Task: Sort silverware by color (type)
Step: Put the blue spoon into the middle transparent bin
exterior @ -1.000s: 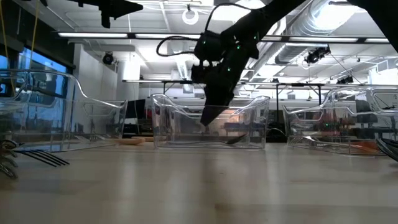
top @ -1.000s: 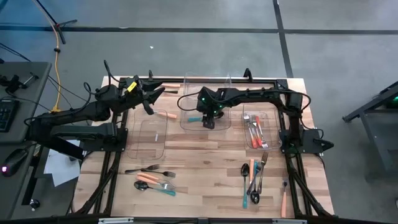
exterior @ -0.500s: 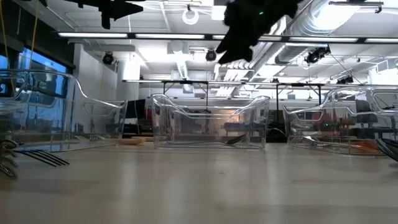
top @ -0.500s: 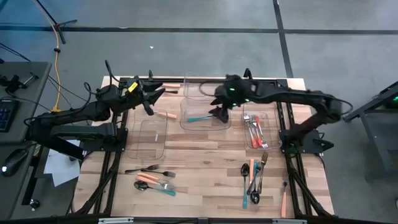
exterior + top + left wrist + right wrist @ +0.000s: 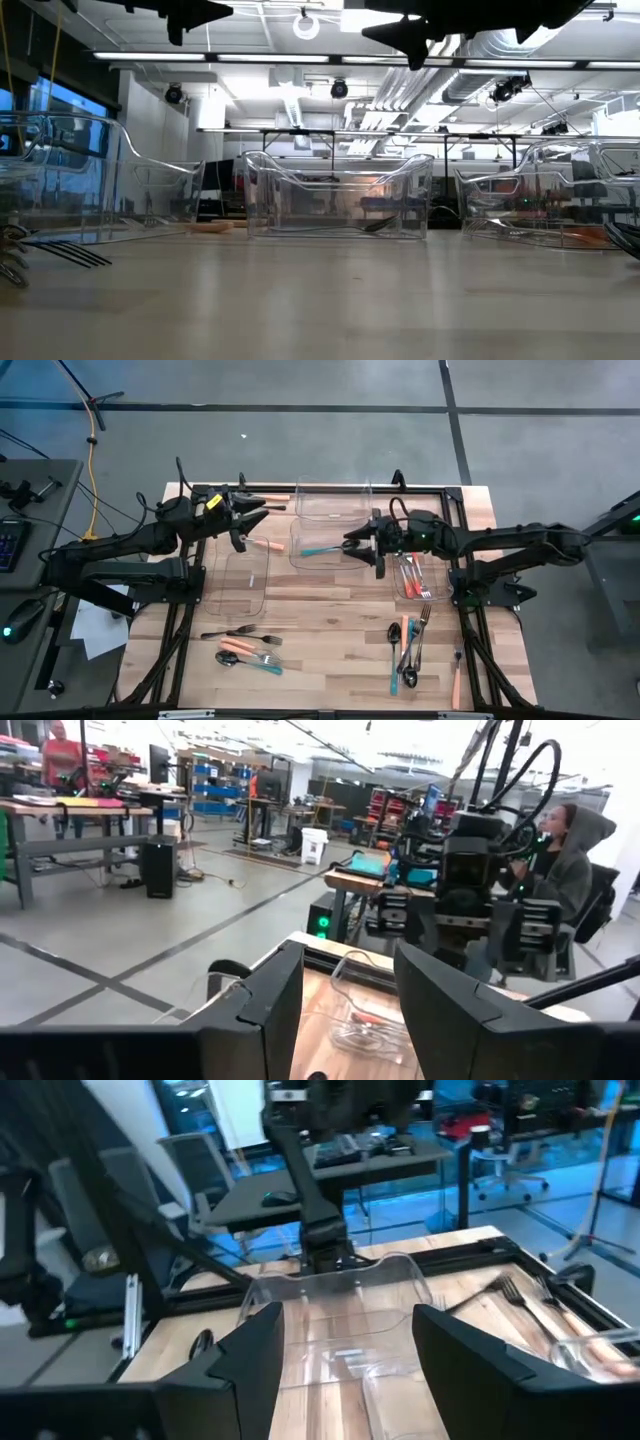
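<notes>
The silverware lies in several places. A teal-handled piece (image 5: 322, 548) rests flat in the middle clear bin (image 5: 300, 556). Several pieces lie in the right bin (image 5: 410, 572). Loose piles lie near the front left (image 5: 246, 650) and front right (image 5: 408, 648). An orange-handled piece (image 5: 268, 544) lies on the table beside the left bin (image 5: 243, 578). My right gripper (image 5: 366, 552) (image 5: 345, 1370) hangs open and level above the middle bin's right edge, with nothing in it. My left gripper (image 5: 256, 520) (image 5: 350, 1010) is open and held high over the far left.
A fourth clear bin (image 5: 333, 500) stands at the far edge, with an orange-handled piece (image 5: 272, 497) to its left. Another orange-handled piece (image 5: 456, 682) lies near the front right corner. Bare wood runs down the table's middle, toward the near edge. People sit in the room beyond.
My right gripper has risen out of the middle bin and drawn back toward the table's right edge. It has tipped from pointing down to level. The teal-handled piece stays lying in the middle bin.
</notes>
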Robot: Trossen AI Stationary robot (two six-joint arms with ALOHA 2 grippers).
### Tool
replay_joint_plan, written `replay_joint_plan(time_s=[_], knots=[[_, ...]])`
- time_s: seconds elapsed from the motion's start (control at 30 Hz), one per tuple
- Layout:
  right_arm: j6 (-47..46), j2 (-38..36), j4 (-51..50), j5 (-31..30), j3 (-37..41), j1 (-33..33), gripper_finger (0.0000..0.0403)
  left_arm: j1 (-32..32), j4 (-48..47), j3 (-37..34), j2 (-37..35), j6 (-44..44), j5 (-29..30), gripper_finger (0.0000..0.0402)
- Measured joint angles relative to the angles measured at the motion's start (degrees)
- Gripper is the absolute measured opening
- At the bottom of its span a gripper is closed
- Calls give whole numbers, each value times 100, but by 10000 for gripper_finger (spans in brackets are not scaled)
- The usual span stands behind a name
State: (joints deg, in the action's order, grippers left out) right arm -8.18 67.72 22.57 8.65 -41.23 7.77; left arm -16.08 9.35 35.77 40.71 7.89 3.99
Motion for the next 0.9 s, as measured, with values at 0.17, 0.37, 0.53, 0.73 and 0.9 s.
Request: replay_joint_plan(time_s=[0.17, 0.37, 0.53, 0.73, 0.9], knots=[[-61, 13, 2, -12, 0, -13, 206, 0, -14, 0, 0, 207, 0, 147], [-213, 15, -2, -10, 0, -6, 206, 0, -51, 0, -1, 255, 0, 147], [-188, 15, 0, -11, 0, -6, 206, 79, -70, 0, 0, 403, -119, 147], [-186, 15, -2, -11, 0, -6, 206, 876, -2390, 760, 127, 483, -691, 147], [-185, 17, -9, -10, 0, 46, 206, 2155, -4448, 1667, 712, 778, -678, 147]])
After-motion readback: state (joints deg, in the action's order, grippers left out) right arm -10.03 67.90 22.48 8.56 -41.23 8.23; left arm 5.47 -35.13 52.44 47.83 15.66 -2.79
